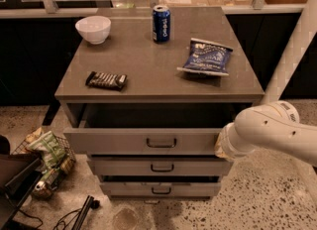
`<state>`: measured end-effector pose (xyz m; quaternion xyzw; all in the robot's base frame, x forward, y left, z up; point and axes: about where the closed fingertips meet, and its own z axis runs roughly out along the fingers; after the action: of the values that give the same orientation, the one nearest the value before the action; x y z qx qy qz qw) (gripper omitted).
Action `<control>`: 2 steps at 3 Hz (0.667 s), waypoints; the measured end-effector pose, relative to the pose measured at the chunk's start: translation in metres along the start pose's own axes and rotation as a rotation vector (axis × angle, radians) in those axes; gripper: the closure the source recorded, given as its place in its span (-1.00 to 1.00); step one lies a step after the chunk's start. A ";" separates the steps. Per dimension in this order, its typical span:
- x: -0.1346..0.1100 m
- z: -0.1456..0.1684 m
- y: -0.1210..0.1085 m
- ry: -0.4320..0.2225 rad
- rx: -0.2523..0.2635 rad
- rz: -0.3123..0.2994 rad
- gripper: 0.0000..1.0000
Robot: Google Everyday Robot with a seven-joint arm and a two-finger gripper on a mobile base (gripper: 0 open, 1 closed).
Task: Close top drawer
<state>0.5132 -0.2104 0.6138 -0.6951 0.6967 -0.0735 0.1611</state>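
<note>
The gripper [221, 147], whose state cannot be told, sits by the top drawer's [114, 142] right end, lower right; an off-centre push could jam it.

Matt top drawer [124, 142]; smooth plastic hand [220, 147] at front-right.

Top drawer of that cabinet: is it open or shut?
Open. The top drawer juts forward past the countertop, its inside showing. The gripper is at its front's right edge.
</note>
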 end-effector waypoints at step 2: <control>-0.009 0.008 -0.013 -0.019 -0.010 -0.040 1.00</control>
<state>0.5280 -0.2008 0.6116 -0.7104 0.6814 -0.0668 0.1629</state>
